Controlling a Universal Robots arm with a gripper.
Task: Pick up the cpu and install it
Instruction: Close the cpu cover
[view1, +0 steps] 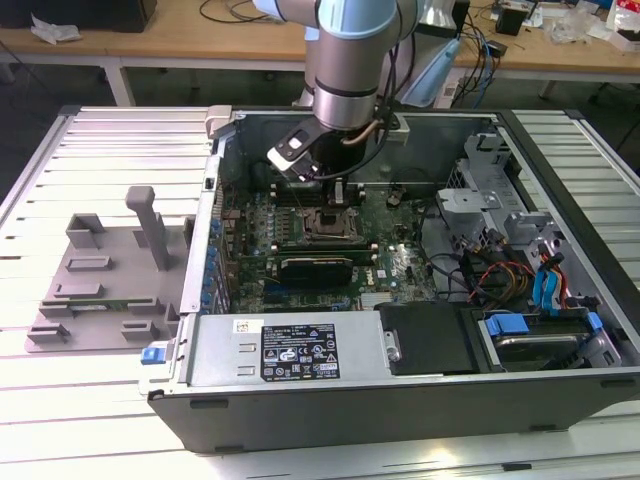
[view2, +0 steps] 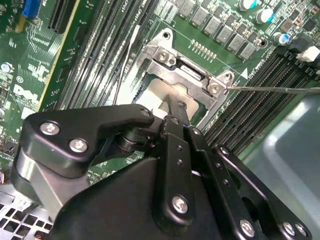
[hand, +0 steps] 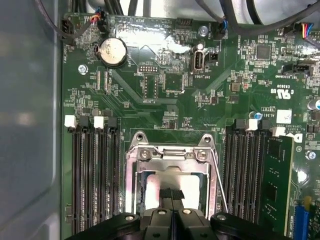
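I am reaching down into the open computer case (view1: 560, 300), which lies on its side on the slatted table (view1: 100, 150), with the grey plastic tray (view1: 105, 280) just outside the case wall on the exterior view's left. Inside the case the green motherboard (hand: 165, 85) leaves me little room: memory slots (hand: 95, 175) flank the socket frame (hand: 172, 152) on both sides and a metal wall stands near.

My hand (hand: 172, 194) sits directly over the socket frame, fingertips pressed together, narrow and clenched, at the middle of the cpu (hand: 172, 180). The cpu lies flat within the frame, its pale metal top showing on either side of my fingertips. I am not actually gripping it; my fingertips are only at its top.

I judge it light, rigid, smooth-topped and likely slippery, with a fragile underside; best held by opposite edges and kept level.
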